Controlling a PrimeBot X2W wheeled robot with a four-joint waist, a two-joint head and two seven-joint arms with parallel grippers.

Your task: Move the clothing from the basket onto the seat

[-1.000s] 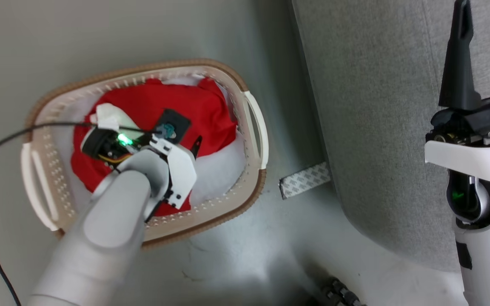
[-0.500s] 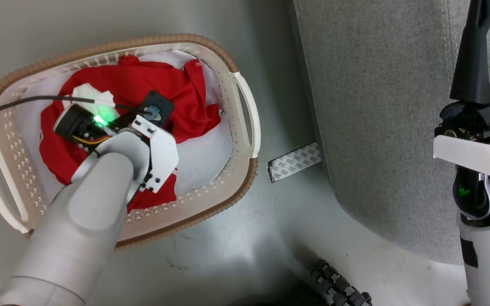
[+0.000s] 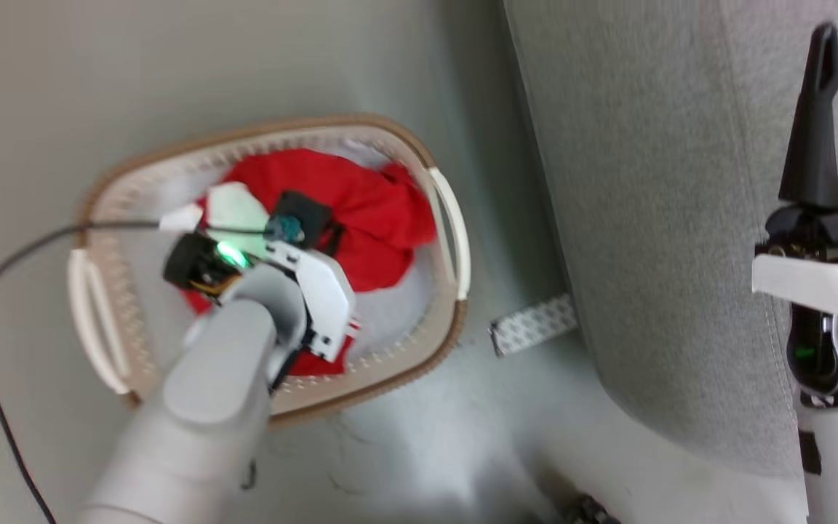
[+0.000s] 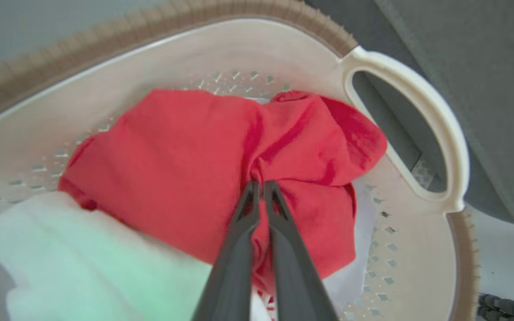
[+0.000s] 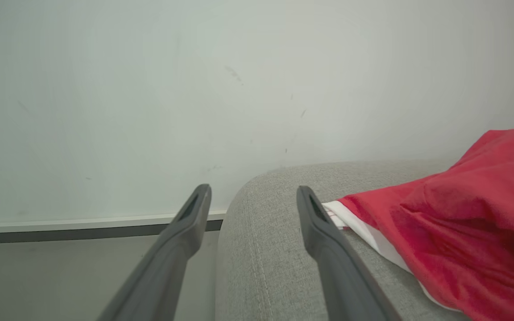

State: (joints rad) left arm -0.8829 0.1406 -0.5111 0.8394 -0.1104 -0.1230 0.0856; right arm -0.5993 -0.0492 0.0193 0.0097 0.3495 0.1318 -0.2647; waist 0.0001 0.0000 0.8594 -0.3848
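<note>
Newly closed, the left gripper (image 4: 260, 185) is clamped on soft red fabric clothing (image 4: 172, 165) inside the oval cream plastic basket (image 4: 239, 49), left of the grey upholstered seat (image 3: 644, 182); the right gripper (image 5: 252, 189) is held open, empty. Straight lifting is advised.

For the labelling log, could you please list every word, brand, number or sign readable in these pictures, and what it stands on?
No text can be read.
Pale strip beside the seat: a repeated grey print, too blurred to read.
Clothing and basket: no lettering shows.
</note>
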